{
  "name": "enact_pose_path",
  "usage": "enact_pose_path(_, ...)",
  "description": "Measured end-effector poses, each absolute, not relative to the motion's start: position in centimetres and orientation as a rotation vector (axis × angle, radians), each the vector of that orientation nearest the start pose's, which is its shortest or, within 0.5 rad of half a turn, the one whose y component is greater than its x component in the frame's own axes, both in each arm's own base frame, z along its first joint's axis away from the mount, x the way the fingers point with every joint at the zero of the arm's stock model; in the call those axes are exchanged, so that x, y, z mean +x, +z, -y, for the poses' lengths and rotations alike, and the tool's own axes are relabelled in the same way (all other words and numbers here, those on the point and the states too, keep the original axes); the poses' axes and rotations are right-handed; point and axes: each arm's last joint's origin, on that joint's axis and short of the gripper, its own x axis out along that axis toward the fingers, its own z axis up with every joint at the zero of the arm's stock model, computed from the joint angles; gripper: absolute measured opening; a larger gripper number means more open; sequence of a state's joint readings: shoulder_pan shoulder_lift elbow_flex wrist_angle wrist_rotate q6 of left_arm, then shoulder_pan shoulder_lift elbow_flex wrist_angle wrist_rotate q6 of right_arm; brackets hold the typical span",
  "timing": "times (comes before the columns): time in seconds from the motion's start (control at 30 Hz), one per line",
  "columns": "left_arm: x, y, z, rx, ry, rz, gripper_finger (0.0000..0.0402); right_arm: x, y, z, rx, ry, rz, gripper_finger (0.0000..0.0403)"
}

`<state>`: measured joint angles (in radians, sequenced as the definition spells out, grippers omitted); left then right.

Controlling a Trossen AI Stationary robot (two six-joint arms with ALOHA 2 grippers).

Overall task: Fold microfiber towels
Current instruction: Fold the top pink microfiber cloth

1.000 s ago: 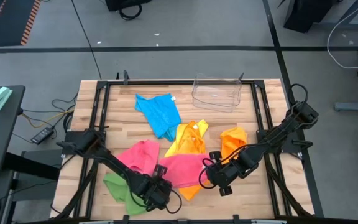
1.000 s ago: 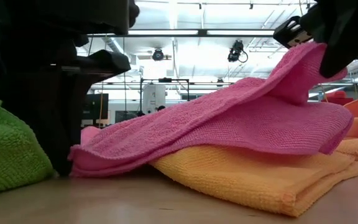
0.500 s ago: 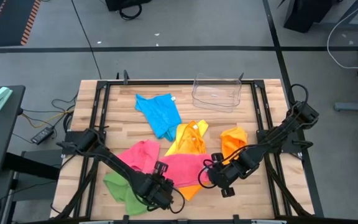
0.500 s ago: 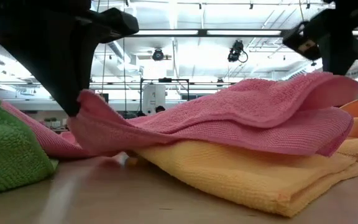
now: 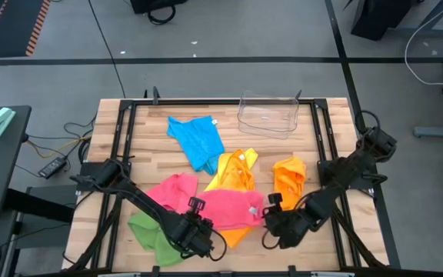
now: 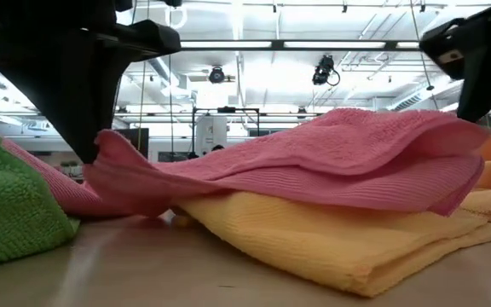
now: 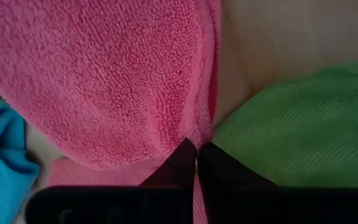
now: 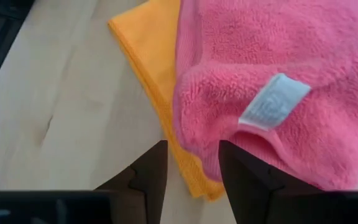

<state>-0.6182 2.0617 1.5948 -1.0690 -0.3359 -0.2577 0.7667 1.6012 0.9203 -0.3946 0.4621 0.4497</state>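
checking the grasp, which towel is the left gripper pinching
The front pink towel over the yellow-orange one; the left gripper is shut on its hem.

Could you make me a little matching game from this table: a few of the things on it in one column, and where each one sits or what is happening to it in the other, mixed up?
Things:
1. pink towel
2. blue towel
3. green towel
4. clear plastic bin

Places or states:
A. empty, at the table's far edge
B. spread alone, beside the bin
C. pinched at one edge by the left gripper, lying over a yellow-orange cloth
D. bunched at the near left corner

Pairs: 1-C, 2-B, 3-D, 4-A
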Motion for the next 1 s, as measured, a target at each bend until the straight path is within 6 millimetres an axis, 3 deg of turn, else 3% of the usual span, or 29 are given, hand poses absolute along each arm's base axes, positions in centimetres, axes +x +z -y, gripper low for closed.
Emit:
enact_pose_path(0.13,32.6,18.5,22.0,0.492,-0.045,-1.368,0.0007,22.0,17.6,-20.4,-0.257,0.038,-0.884,0.0151)
enact_pose_path(0.27,32.7,18.5,21.9,0.480,-0.035,-1.368,0.0022,22.1,17.5,-21.3,-0.369,0.074,-0.806,0.0151)
enact_pose_path(0.43,32.8,18.5,21.7,0.462,-0.021,-1.367,0.0036,22.5,15.5,-22.1,-0.479,0.101,-0.810,0.0151)
enact_pose_path(0.67,32.8,18.5,21.7,0.464,-0.024,-1.364,0.0013,22.9,13.7,-22.1,-0.625,-0.016,-0.790,0.0142)
enact_pose_path(0.77,32.9,18.5,21.7,0.462,-0.024,-1.362,0.0012,22.9,13.9,-22.0,-0.628,-0.019,-0.783,0.0119)
enact_pose_path(1.0,32.9,18.5,21.7,0.462,-0.025,-1.361,0.0033,22.6,15.4,-21.8,-0.603,0.012,-0.766,0.0018)
